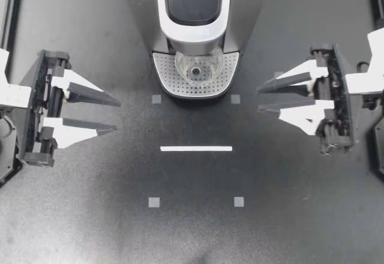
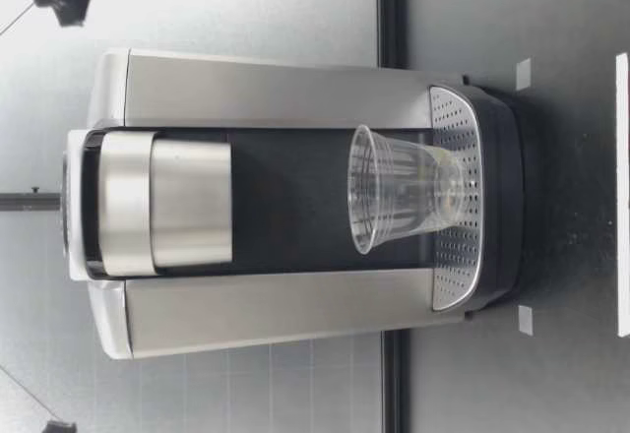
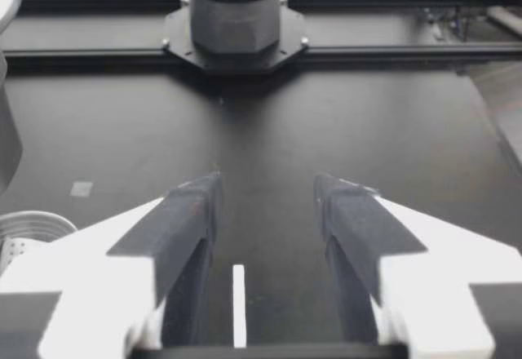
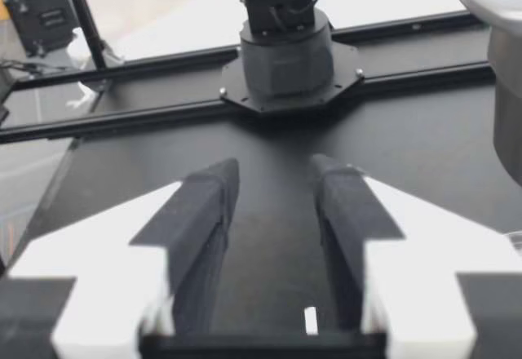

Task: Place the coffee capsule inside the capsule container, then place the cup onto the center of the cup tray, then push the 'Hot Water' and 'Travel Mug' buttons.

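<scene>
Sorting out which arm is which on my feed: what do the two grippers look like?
They match. The left gripper and the right gripper each have two dark grey fingers that taper toward the tips. The fingers are set on white wedge-shaped mounts, which sit on a black frame. No markings show to tell them apart.

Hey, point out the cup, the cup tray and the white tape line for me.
cup (image 2: 394,189), low view, its clear side wall.
cup tray (image 1: 165,72), top view, bare perforated grate beside the cup.
white tape line (image 1: 196,149), top view, middle of the strip.
</scene>
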Available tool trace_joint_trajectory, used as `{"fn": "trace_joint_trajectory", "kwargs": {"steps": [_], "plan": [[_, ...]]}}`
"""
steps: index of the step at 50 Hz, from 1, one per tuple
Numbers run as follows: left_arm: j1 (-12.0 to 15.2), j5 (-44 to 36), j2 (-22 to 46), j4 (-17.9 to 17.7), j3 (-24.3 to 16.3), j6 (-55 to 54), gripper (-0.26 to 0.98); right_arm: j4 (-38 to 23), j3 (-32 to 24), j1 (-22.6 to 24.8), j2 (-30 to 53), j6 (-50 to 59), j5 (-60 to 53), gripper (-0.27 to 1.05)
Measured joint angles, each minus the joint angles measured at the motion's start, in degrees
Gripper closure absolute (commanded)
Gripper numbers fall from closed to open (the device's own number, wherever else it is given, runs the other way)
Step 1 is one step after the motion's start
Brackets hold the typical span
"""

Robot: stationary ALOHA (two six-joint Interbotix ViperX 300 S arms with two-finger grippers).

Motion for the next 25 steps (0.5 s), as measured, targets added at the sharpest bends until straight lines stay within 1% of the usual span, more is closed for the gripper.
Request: {"fn": "trace_joint_trajectory", "kwargs": {"steps": [25], "plan": [[0.0, 0.0, 0.8, 0.0, 0.0, 0.8, 0.30, 0.0, 0.0, 0.0, -1.5, 0.0, -0.1, 0.30]]}}
